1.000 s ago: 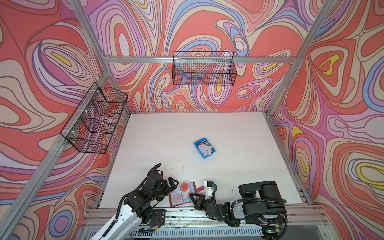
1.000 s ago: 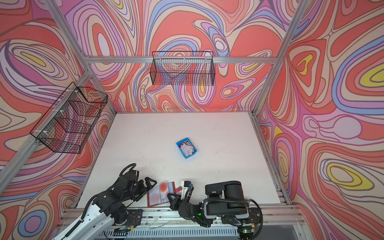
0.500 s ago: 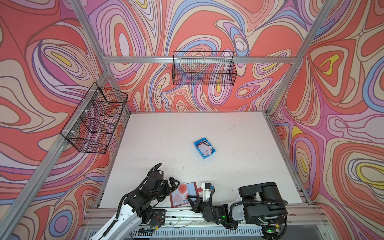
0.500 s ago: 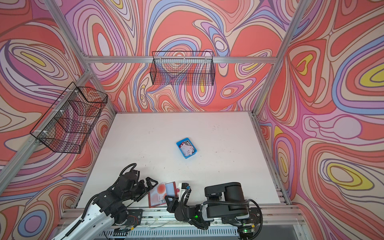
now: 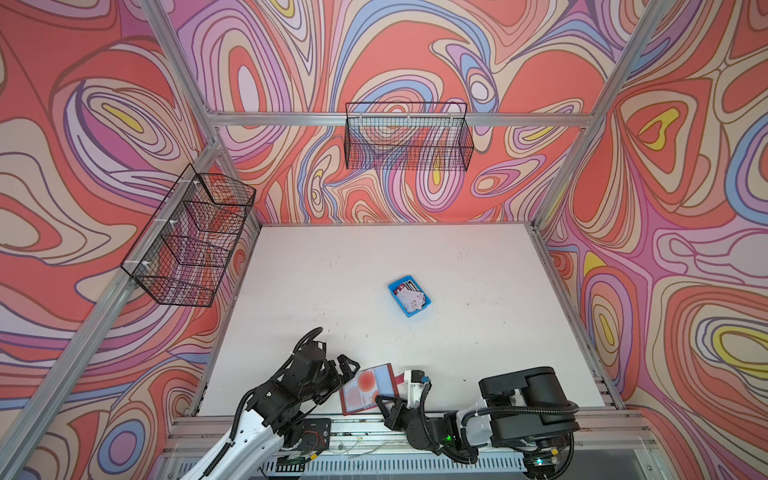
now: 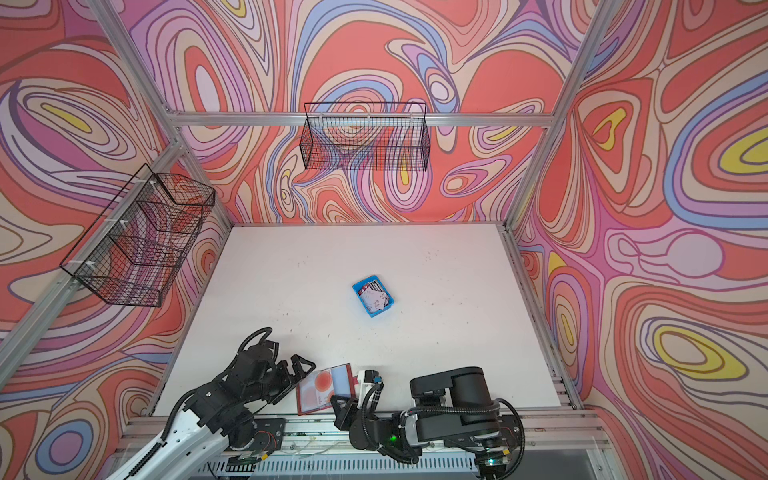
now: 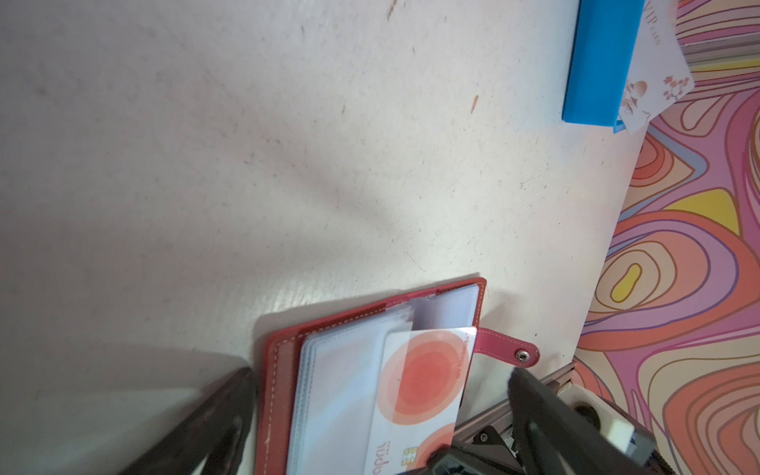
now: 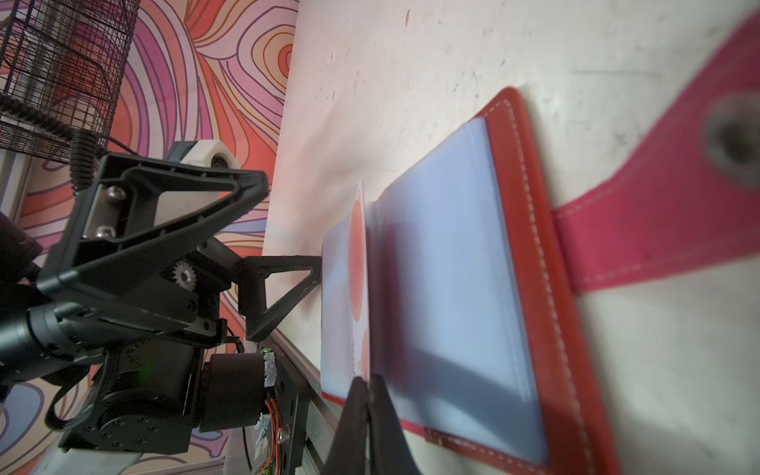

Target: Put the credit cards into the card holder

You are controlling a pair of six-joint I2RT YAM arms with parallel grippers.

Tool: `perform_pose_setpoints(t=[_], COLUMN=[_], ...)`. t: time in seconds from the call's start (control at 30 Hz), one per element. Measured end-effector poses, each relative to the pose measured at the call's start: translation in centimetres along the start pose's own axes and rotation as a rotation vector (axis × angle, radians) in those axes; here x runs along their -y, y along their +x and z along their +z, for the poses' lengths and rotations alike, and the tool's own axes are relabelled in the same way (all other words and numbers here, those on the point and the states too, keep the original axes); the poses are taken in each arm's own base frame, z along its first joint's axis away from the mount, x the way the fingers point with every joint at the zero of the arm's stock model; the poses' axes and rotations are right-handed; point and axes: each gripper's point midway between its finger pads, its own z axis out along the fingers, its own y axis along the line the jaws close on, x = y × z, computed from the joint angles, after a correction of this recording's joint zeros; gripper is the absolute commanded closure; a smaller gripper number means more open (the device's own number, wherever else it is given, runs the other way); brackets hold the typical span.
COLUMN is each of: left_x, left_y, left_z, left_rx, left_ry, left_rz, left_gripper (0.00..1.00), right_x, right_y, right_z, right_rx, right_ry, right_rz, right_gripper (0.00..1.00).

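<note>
Entry: credit card, partly under a clear sleeve of the open card holder, bottom centre in both top views, long axis running upward in frame from the right gripper, which is clamped on its chip end; left gripper, jaws apart, sits just left.

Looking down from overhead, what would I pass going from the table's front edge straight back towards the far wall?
Red card holder → blue tray holding cards → black wire basket at the back.

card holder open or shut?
Open. The card holder lies spread flat on the table, sleeves facing up, strap unsnapped beside it.
</note>
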Motion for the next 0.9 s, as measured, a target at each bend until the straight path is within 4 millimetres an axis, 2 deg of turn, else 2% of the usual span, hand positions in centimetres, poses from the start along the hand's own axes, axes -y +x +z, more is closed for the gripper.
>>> perform_pose_setpoints(t=[0.23, 0.27, 0.4, 0.5, 0.67, 0.77, 0.9], left_x=[0.0, 0.0, -0.5, -0.4, 0.6, 0.5, -0.2], left_y=[0.0, 0.0, -0.2, -0.8, -1.7, -1.2, -0.3], left_z=[0.0, 0.0, -0.7, -2.0, -4.0, -4.0, -3.4], left_rx=[-0.003, -0.002, 0.013, 0.046, 0.093, 0.077, 0.031], left_ry=[-0.001, -0.001, -0.051, -0.092, -0.096, -0.089, -0.081], left_rz=[0.0, 0.001, 0.011, 0.032, 0.071, 0.078, 0.071], left_gripper=[0.0, 0.0, 0.0, 0.0, 0.01, 0.04, 0.04], right_x=[0.0, 0.1, 0.3, -0.5, -1.6, -1.6, -1.4], right_y=[0.5, 0.6, 0.9, 0.3, -1.7, -2.4, -2.5], right_z=[0.3, 0.4, 0.7, 0.2, -1.2, -1.7, -1.7], right_rx=[-0.009, -0.009, -0.012, 0.0, 0.042, 0.059, 0.061], right_ry=[0.008, 0.015, 0.066, 0.092, 0.141, 0.163, 0.194], right_rz=[0.008, 0.007, -0.011, -0.028, -0.064, -0.092, -0.158], right_gripper=[1.0, 0.97, 0.65, 0.54, 0.52, 0.51, 0.52])
